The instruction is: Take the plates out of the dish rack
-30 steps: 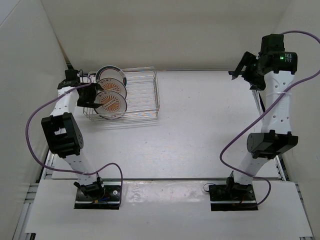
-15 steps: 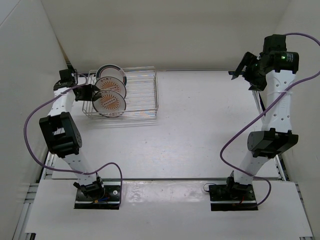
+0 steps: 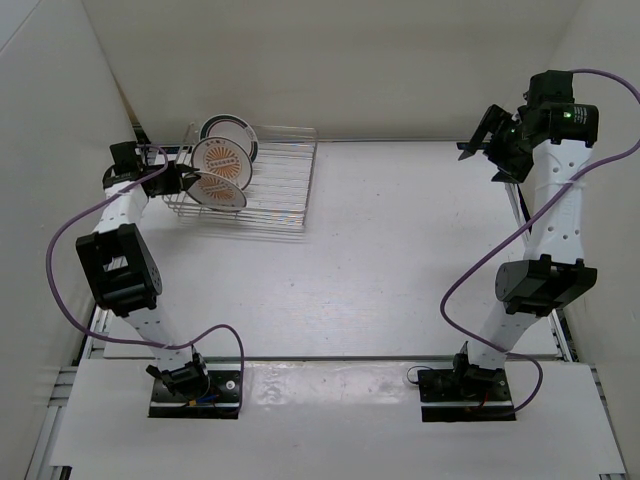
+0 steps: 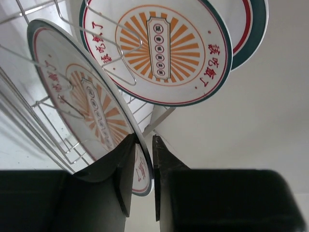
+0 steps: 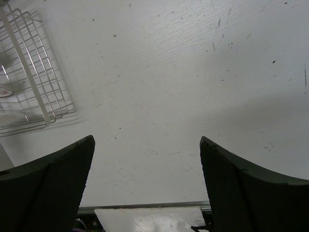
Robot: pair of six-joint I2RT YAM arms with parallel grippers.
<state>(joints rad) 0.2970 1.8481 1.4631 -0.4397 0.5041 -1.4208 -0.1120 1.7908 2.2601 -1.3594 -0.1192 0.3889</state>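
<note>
The dish rack [image 3: 270, 185] sits in the far left corner of the table [image 3: 400, 250]. Its left end is close to the left wall [image 3: 60, 120] and its far side is near the far wall [image 3: 350, 60]. That leaves little room there, but bare tabletop runs wide to its right and toward the near edge.

The left gripper [image 4: 143, 145] is at the rack's left end, with its fingers pinching the rim of the nearest plate [image 4: 82, 111], an orange sunburst one that leans steeply among the wires. The second sunburst plate [image 4: 159, 48] stands just behind it, caught by a zigzag prong. The banded plate [image 4: 246, 29] with the green-and-red rim is farthest back, and all three are in the rack's left part.

The right gripper [image 5: 146, 140] hangs high at the far right, its fingers spread wide over bare table and well apart from the rack.

Compared with a second ago, the left gripper has drawn toward the far left. The nearest plate has tipped and moved with it. The rack has slid toward the far wall and now sits skewed. The right arm has barely changed.
</note>
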